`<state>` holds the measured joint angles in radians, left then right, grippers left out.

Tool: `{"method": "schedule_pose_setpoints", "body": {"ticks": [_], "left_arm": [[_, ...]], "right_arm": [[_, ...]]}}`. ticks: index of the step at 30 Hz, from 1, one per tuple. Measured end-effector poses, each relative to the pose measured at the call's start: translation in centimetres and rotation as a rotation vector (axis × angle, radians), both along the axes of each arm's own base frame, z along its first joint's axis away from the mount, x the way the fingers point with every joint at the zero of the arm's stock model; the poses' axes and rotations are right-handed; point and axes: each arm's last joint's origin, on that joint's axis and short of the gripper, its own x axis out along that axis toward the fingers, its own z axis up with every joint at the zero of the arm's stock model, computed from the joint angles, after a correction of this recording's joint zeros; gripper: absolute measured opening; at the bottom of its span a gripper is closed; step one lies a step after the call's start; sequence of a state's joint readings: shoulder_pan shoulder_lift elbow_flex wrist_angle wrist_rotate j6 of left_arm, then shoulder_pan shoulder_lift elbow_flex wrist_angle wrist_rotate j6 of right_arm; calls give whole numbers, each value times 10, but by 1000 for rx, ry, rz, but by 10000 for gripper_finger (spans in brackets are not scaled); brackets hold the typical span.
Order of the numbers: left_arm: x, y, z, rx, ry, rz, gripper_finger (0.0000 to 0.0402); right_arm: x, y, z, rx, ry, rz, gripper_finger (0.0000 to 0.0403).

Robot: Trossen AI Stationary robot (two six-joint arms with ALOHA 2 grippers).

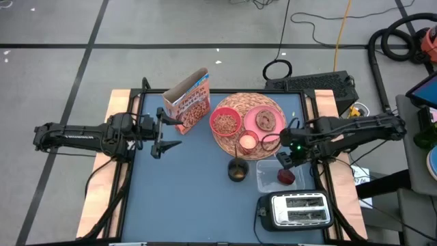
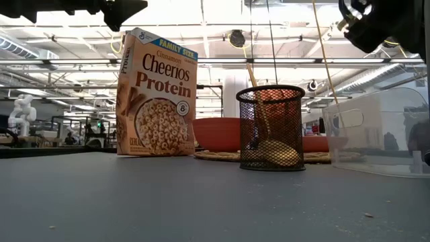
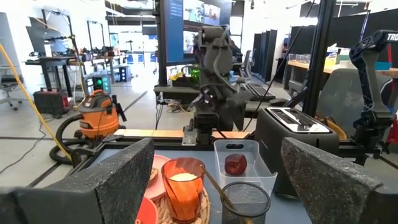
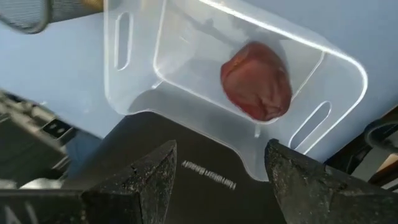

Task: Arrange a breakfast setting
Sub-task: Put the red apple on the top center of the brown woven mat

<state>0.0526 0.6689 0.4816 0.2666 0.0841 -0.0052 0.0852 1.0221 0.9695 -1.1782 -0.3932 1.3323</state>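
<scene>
Round woven wicker mat (image 1: 235,104): centre-rear of the blue table (image 1: 184,191), bearing the pink bowl (image 1: 224,123), the pink plate (image 1: 265,120) with browned round bread (image 1: 264,120), and the small pink cup (image 1: 247,142)

Orange-brown cereal box (image 1: 187,102): upright, just left of the mat

Black mesh cup (image 1: 237,170): in front of the mat, spoon (image 2: 258,107) handle rising from it

Dark red fruit (image 4: 257,81): inside the clear plastic tub (image 4: 143,62), beside the silver toaster (image 1: 297,210)

Right gripper (image 4: 217,171): above the tub, fingers spread, empty

Left gripper (image 1: 164,133): beside the cereal box, fingers spread, empty
</scene>
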Motion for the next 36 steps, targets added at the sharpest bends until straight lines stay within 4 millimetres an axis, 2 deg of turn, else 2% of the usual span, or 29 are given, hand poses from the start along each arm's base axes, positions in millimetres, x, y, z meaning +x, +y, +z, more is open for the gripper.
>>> {"method": "schedule_pose_setpoints", "body": {"ticks": [10, 21, 36], "left_arm": [[0, 0, 0, 1, 2, 0, 358], [0, 0, 0, 2, 3, 0, 358], [0, 0, 0, 2, 4, 0, 358]], "right_arm": [[14, 10, -13, -60, 72, 33, 233], [21, 11, -13, -91, -68, 216, 233], [23, 12, -12, -85, -97, 218, 233]]}}
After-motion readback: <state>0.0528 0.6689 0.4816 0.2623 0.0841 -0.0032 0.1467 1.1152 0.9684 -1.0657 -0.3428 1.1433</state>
